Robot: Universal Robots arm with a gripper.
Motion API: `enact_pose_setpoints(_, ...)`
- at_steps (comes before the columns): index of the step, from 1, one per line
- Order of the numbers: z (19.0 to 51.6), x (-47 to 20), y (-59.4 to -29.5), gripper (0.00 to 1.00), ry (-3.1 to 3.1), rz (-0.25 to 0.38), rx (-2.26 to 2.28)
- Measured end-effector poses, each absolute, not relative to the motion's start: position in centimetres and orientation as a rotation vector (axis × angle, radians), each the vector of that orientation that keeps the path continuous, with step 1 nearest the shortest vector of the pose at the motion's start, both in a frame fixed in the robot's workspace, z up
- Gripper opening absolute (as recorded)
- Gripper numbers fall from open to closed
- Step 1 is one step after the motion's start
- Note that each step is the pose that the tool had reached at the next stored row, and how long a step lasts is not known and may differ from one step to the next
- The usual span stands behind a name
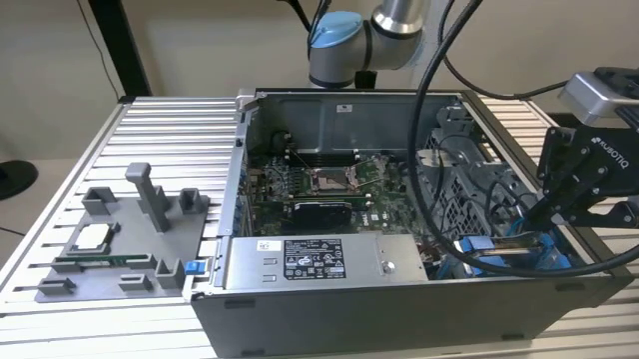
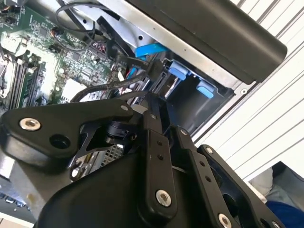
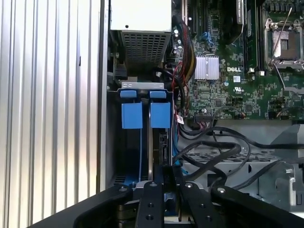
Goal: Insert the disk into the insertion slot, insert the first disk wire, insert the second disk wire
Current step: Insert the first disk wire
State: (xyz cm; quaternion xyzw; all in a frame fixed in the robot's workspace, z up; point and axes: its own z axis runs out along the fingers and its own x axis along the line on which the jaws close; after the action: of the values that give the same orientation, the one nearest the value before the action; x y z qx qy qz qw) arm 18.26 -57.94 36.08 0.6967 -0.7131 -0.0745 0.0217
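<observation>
Silver-grey hard drive in blue plastic caddy (image 1: 504, 244) sits in perforated grey metal bay (image 1: 469, 215), exterior view's right. Two blue tabs (image 3: 131, 115) side by side. One white label (image 1: 313, 259) on grey power-supply box (image 1: 399, 263). My jaws pressed together over drive.

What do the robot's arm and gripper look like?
The arm is a silver-grey tube with a light blue cap on its joint. Thick black cables hang beside it. The gripper is matt black, built of jointed bars with silver screws, and carries white lettering in the exterior view.
</observation>
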Motion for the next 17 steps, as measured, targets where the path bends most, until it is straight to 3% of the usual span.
enact_pose_setpoints(17, 35.65, 18.48, -57.94, 0.0, -2.21, -0.232, 2.158)
